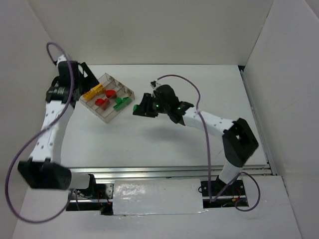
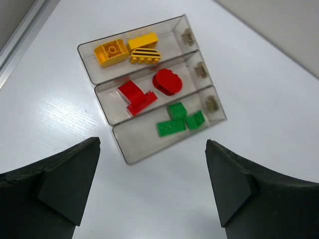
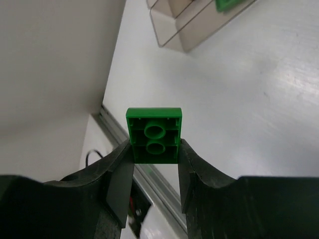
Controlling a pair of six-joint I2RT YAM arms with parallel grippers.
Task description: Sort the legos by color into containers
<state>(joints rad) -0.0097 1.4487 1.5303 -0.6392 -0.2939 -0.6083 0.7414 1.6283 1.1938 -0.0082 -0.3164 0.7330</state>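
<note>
Here, tray: clear, with three long compartments side by side, resting on the white counter.
Yellow bricks: three, in one outer compartment.
Red bricks: in the middle compartment.
Green bricks: in the other outer compartment.
Left end effector: jaws spread wide, empty, poised above the tray.
Right end effector: clamped on a flat green brick, underside facing the wrist camera, held near the tray.

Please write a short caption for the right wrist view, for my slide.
Right gripper, jaws shut on a green lego, with the tray ahead.
</note>
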